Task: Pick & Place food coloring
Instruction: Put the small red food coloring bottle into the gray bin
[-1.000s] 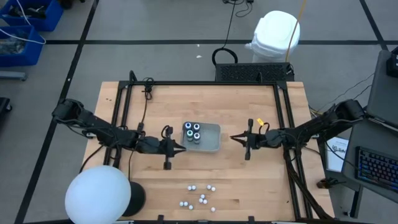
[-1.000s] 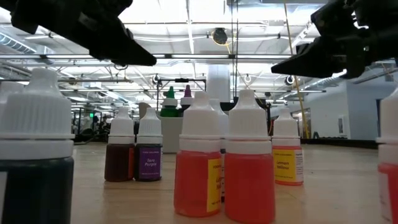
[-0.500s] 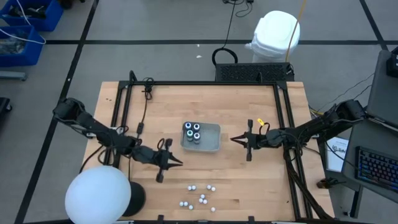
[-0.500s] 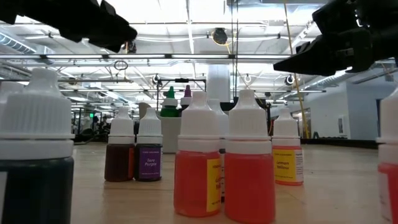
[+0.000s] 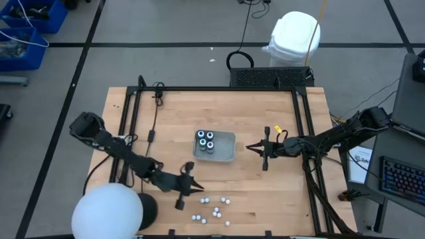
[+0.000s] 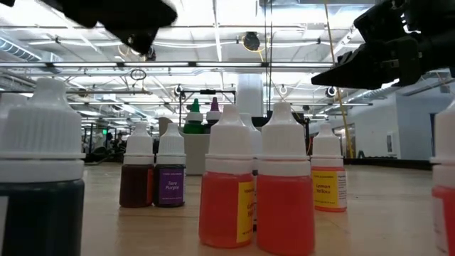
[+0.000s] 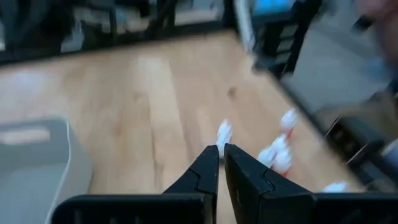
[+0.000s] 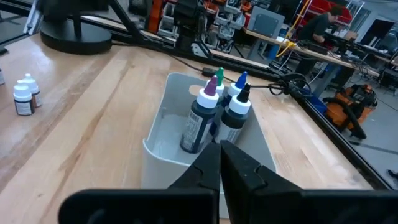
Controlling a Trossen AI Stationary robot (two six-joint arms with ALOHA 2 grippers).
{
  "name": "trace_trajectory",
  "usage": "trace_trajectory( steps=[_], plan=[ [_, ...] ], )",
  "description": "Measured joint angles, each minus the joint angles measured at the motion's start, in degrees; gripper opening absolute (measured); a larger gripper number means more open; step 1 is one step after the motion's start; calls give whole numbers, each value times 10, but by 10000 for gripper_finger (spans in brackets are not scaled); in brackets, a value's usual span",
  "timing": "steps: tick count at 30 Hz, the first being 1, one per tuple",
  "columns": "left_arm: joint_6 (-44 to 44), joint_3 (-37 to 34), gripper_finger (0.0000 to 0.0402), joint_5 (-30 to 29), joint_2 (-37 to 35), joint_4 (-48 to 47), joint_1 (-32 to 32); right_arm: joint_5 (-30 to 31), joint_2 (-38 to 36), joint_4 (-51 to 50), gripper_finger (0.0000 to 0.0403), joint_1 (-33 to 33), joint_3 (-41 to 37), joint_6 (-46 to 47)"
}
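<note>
With the left hand (image 5: 196, 188) nearly shut and empty just beside the loose food coloring bottles (image 5: 214, 208) clustered on the tabletop (image 5: 265, 192), neighbours could be toppled if it is lowered unopened.
</note>
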Motion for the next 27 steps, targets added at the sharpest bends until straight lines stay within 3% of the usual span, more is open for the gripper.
trace_trajectory(
  steps=[7, 16, 22, 27],
  plan=[
    [92, 49, 36, -29, 51, -29, 19, -1, 0, -5, 1, 1, 0, -11],
    [-58, 61, 36, -65, 47, -38, 27, -1, 0, -16, 4, 6, 0, 39],
    [-165, 120, 36, -54, 59, -199, 21, 3, 0, -22, 4, 5, 0, 21],
    [-175, 193, 64, -6, 103, -281, 0, 43, 0, -30, 4, 0, 0, 21]
  ],
)
